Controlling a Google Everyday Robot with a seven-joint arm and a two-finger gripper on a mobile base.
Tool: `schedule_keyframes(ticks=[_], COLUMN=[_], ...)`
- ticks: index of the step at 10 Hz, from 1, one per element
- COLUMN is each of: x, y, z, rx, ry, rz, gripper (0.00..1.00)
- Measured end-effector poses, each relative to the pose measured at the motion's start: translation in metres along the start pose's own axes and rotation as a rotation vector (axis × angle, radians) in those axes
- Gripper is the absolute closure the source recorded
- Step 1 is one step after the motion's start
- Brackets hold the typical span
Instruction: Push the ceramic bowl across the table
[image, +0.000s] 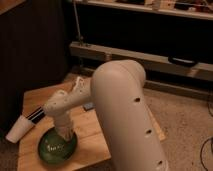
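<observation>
The claw (65, 134) sits down at the ceramic bowl (56, 146), near the surface's (95, 142) front-left corner; its opening cannot be told. Pushing looks underway; next calls for steady sliding across

A white paper cup (18, 129) lies tilted at the left edge of the worktop (92, 145), mouth down and outward. A small dark flat object (88, 106) rests farther back on the planks. The tool (65, 133) sits low near the front left corner. Speckled carpet (182, 117) covers the floor. A long pale rail (145, 56) with a dark handle (181, 61) runs behind.
</observation>
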Motion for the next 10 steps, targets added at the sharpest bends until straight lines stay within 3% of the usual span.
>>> schedule_keyframes(ticks=[2,4,5,7,10], x=[-0.006,-0.008,-0.007,-0.006,-0.003], y=[-0.049,-0.083,-0.123,-0.173,-0.250], z=[-0.016,-0.024,-0.027,-0.033,-0.043], rx=[-0.007,-0.003,0.014,0.050,0.137], ry=[-0.041,-0.050,-0.040,-0.022,0.021], rz=[0.018,0.032,0.050,0.076,0.114], gripper=[0.88,0.88,0.88,0.88,0.88])
